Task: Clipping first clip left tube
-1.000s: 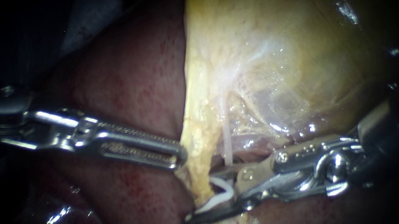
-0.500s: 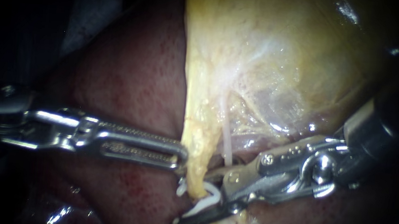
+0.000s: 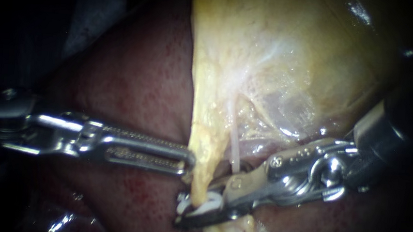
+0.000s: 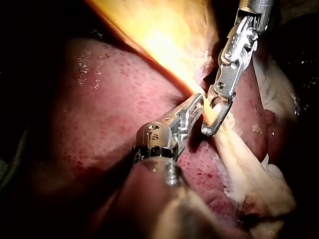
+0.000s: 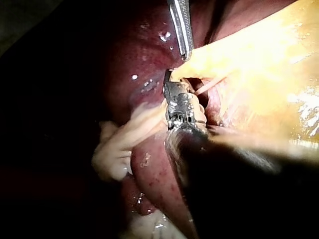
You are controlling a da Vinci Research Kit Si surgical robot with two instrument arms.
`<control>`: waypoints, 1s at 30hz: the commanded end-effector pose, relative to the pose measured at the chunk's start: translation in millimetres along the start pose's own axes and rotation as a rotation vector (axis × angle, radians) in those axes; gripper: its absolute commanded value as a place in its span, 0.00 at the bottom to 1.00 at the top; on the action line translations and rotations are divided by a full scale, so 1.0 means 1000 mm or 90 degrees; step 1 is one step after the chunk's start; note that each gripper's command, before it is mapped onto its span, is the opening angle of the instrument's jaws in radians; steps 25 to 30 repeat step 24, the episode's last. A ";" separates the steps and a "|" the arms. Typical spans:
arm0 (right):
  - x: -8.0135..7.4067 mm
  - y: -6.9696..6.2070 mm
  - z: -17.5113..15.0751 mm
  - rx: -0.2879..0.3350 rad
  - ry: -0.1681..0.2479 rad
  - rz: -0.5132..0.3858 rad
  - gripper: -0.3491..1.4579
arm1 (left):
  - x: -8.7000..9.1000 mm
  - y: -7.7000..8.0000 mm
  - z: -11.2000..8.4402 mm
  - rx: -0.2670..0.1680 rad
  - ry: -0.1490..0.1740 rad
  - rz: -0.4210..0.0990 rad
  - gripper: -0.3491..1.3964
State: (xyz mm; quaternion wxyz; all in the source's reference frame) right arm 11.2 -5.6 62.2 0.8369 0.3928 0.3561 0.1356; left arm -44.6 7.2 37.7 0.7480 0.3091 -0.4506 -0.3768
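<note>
Endoscope: the left instrument [image 3: 188,161] comes in from mid-left. Its jaws are pressed together and the tip nips the left edge of the left tube [image 3: 203,150], the yellowish strand running down the centre of the frame from the gallbladder [image 3: 288,63]. Liver [image 3: 130,91] sits behind it on the left. The right instrument [image 3: 187,211] comes in from the right, with its jaws at lower centre. They straddle the left tube and hold a white clip [image 3: 207,206]. Clip arms show on both sides of the strand. A thin pale strand [image 3: 234,152] just right of it lies outside the jaws.

Left wrist: left instrument [image 4: 195,105] jaws together, tip in the yellow tissue edge. The right instrument [image 4: 212,119] sits just beside that tip, jaws round the left tube [image 4: 239,159], which runs on past them over the liver [image 4: 99,109]. Clip hard to make out here.

Right wrist: right instrument [image 5: 172,82] jaws are on the strand and the left tube [image 5: 144,124] trails off beside them. The left instrument [image 5: 183,47] is just ahead, tip near. Clip not visible.

Progress, my read: the approach is done, the tube is held taut and the clip is placed across it. Still to do: squeeze fully, confirm the clip has latched, then open the jaws and back off. Can't tell whether the clip is locked yet.
</note>
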 end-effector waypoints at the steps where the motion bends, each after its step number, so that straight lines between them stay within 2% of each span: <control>1: 0.0000 0.0000 -0.0001 0.000 0.000 0.000 0.05 | 0.0000 0.0000 0.0000 0.000 0.000 0.000 0.00; 5: -0.0001 0.0000 0.0000 0.000 0.000 0.003 0.02 | 0.0000 0.0000 0.0000 0.001 0.001 0.000 0.00; 30: -0.0006 -0.0003 0.0003 0.005 -0.004 0.008 0.03 | 0.0000 0.0001 0.0002 0.001 0.001 0.000 0.00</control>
